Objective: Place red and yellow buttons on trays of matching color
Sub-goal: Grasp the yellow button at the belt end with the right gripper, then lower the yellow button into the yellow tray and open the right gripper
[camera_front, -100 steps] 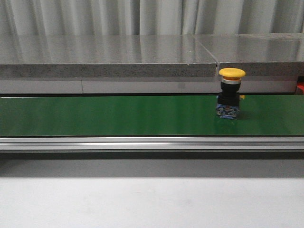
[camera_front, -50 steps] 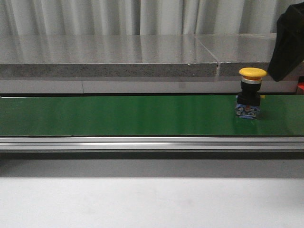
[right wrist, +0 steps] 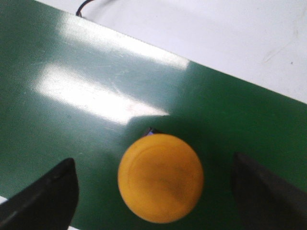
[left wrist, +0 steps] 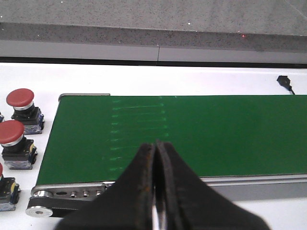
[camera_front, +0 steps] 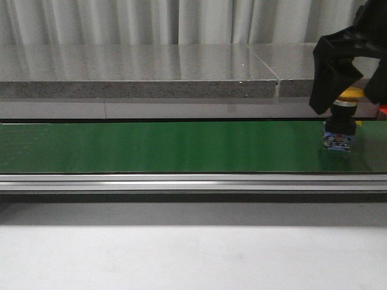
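The yellow button (camera_front: 345,116) stands upright on the green belt (camera_front: 181,145), near its right end. The right gripper (right wrist: 158,191) hangs directly over it, jaws wide, one finger (right wrist: 45,196) on each side of the yellow cap and both clear of it. The left gripper (left wrist: 157,158) is over the belt's other end, jaws pressed together, holding nothing. Red buttons (left wrist: 20,103) sit just beside that end

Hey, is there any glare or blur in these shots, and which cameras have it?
Right wrist view: bright glare streak on the green belt beside the yellow button; the right end effector fingers look soft-edged. Left wrist view: left end effector blurred up close. Front view: stone slab shows sheen.
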You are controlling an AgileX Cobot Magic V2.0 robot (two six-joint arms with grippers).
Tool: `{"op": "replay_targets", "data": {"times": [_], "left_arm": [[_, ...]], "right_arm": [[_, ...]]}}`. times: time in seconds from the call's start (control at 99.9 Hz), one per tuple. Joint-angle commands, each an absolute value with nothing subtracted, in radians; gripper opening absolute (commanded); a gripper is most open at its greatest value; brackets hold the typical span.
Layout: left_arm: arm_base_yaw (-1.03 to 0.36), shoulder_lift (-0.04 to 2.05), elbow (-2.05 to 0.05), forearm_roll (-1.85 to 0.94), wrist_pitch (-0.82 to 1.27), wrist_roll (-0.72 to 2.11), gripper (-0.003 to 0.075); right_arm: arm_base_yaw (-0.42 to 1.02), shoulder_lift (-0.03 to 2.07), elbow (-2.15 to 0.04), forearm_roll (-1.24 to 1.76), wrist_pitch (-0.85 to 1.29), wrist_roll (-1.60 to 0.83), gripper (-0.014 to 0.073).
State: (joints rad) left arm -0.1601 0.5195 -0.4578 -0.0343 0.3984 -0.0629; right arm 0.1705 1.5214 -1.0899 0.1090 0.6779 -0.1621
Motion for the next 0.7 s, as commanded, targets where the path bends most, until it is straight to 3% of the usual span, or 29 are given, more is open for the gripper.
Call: {"op": "replay_targets", "data": {"times": [0.0,0.13,0.22,0.45,0.691], "left_arm": [[-0.169,0.522,-0.488,-0.045,0.321,-0.065,-0.0019],[-0.169,0.522,-0.488,-0.045,0.321,-0.065,-0.0019],[-0.169,0.522,-0.488,-0.045,0.321,-0.065,-0.0019],[-0.169,0.522,-0.488,-0.045,0.321,-0.065,-0.0019],[-0.169,0.522,-0.488,-0.045,0.321,-0.065,-0.0019]], "right_arm": [[0.168,1.5,-1.123,0.118,0.638,-0.17,0.0525],[0.168,1.505,-1.123,0.118,0.641,-0.167,0.0252],[0.168,1.505,-1.123,0.118,0.644,-0.166,0.0148],[0.126,1.468,-1.123,0.118,0.676,-0.137,0.0142],[-0.054,1.351,-1.123,0.118,0.755,-0.131,0.0142]]}}
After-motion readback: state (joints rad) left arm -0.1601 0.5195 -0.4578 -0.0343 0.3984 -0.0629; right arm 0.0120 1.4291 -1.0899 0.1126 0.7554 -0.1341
